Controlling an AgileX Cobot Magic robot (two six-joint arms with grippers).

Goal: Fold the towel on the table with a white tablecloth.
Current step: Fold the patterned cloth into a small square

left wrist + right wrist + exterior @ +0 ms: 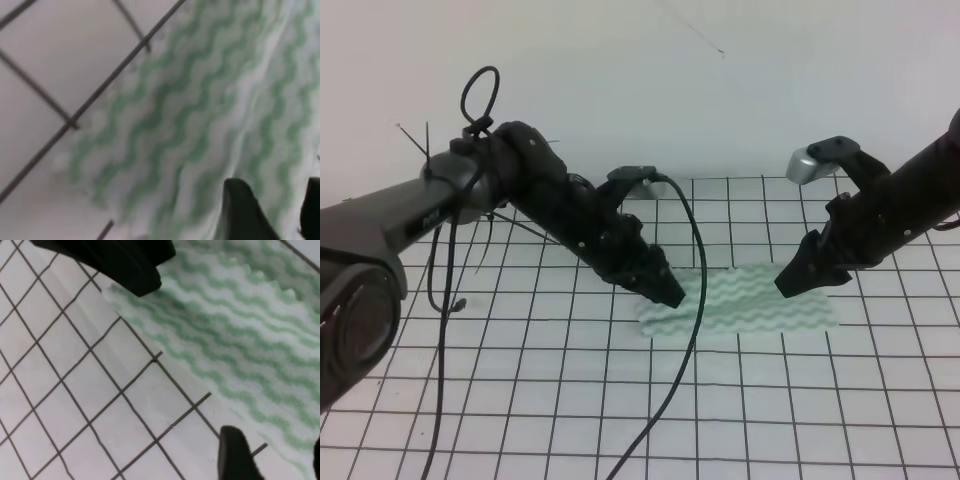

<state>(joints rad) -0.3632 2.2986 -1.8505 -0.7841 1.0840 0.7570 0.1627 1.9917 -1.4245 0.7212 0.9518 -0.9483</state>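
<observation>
The table (440,400) carries the white tablecloth (520,380), whose black grid gives a flat, plain reference surface for the work. On it, right of centre, lies the towel (750,300), folded over lengthwise into a narrow strip, its green wavy stripes running across its long side; that placement puts one short end within reach of each arm. The left gripper (670,293) is lowered over the towel's left end, its tip at or just above the cloth near the far left corner; the left wrist view shows two dark fingertips (245,210) with a gap between them over the stripes, so the jaws stand apart and hold nothing. The right gripper (797,280) hangs over the right portion, apparently just clear of the cloth; its wrist view shows one fingertip (235,452) over the towel's edge and another at the frame border, likewise parted and empty. Judged from this symmetric stance, both arms are positioned to pinch corners before the next fold, the first, lengthwise one being already made.
</observation>
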